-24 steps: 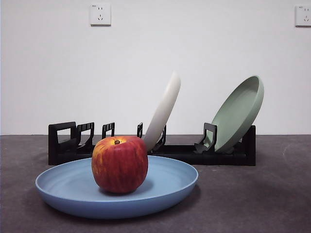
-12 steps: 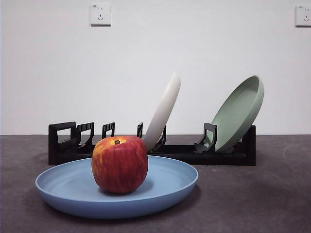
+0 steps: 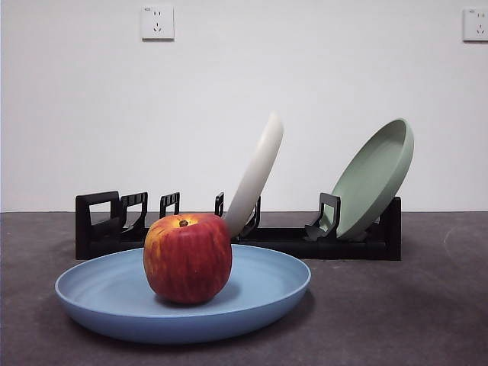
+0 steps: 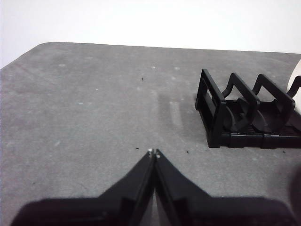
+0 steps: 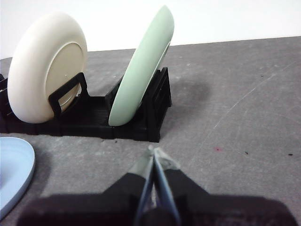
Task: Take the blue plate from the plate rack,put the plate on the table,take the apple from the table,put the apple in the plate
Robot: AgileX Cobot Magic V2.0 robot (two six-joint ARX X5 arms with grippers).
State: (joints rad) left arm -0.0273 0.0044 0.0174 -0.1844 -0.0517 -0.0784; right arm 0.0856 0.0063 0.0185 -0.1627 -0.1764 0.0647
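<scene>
The red apple (image 3: 187, 258) sits upright in the blue plate (image 3: 114, 293), which lies flat on the dark grey table (image 3: 396, 305) in front of the black plate rack (image 3: 99, 225). My left gripper (image 4: 154, 153) is shut and empty, above bare table beside the rack's handle end (image 4: 214, 110). My right gripper (image 5: 155, 153) is shut and empty, near the rack's other end (image 5: 155, 110); the blue plate's rim (image 5: 14, 174) shows at the edge of that view. Neither gripper shows in the front view.
A cream-white plate (image 3: 258, 171) and a pale green plate (image 3: 374, 179) lean in the rack; both show in the right wrist view, cream (image 5: 44, 66) and green (image 5: 143, 63). Two wall sockets (image 3: 157, 22) sit on the white wall behind.
</scene>
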